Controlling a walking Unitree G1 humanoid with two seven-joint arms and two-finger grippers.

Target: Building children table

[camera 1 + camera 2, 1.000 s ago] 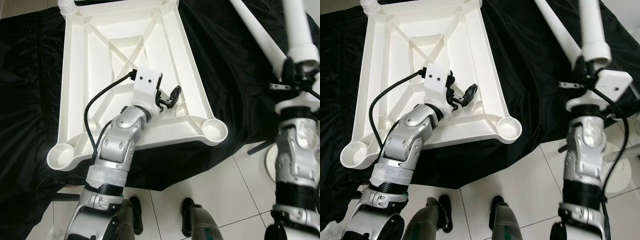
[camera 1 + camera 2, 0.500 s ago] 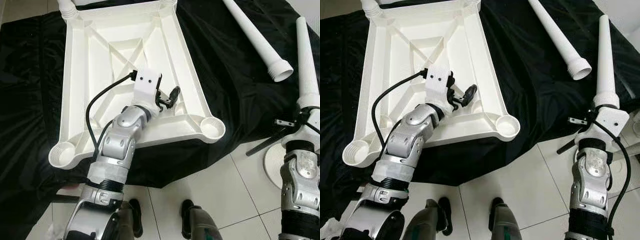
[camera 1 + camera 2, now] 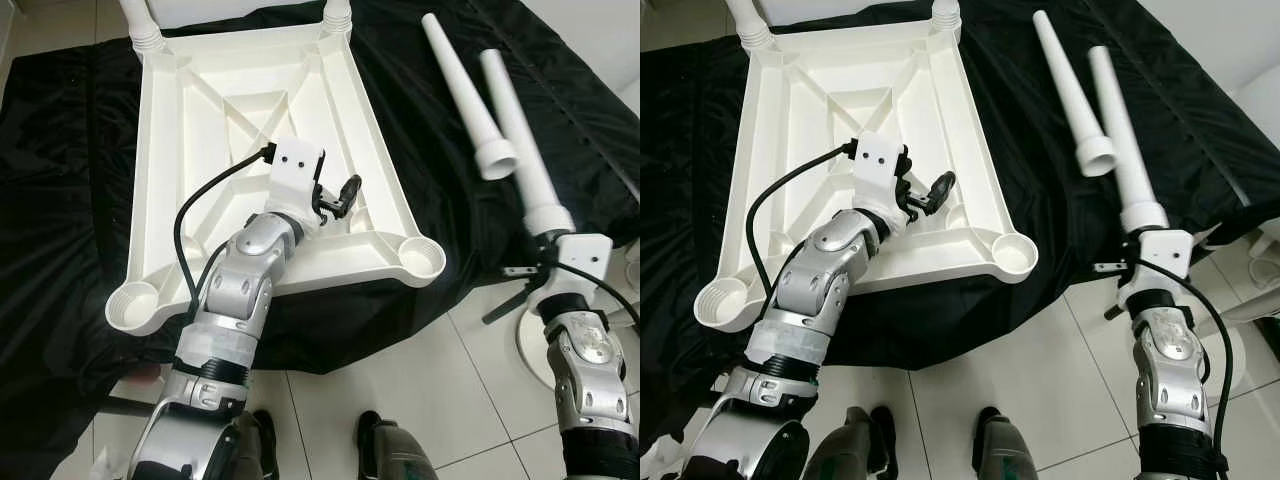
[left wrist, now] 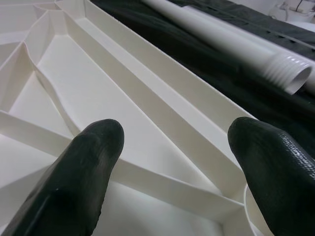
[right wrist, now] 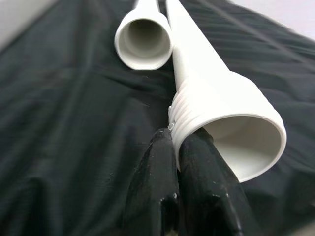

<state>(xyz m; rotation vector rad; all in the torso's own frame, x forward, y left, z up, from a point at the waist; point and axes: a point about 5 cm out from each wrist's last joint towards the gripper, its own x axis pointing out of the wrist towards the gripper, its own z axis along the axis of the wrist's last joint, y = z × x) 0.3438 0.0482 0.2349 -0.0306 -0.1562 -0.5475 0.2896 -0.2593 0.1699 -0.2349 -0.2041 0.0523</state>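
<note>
Tabletop (image 3: 250,110) lies upside down on black cloth (image 3: 60,150), two far legs fitted; left gripper (image 4: 172,162) hovers inside its ribs, jaws wide. Right gripper (image 5: 184,157), jaws narrow, apparently pinching the threaded rim of one loose leg (image 3: 520,150), beside second leg (image 3: 460,90). Risk: such a thin edge-grip lets the leg swing or slip when lifted.

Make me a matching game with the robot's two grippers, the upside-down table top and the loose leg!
Things:
1. left gripper
2. right gripper
3. table top
4. loose leg

States:
A. lies alone on the black cloth
B. pinches the rim of a leg
C. open, over the table top's ribs
D. upside down, two corner sockets free

Pairs: 1-C, 2-B, 3-D, 4-A
</note>
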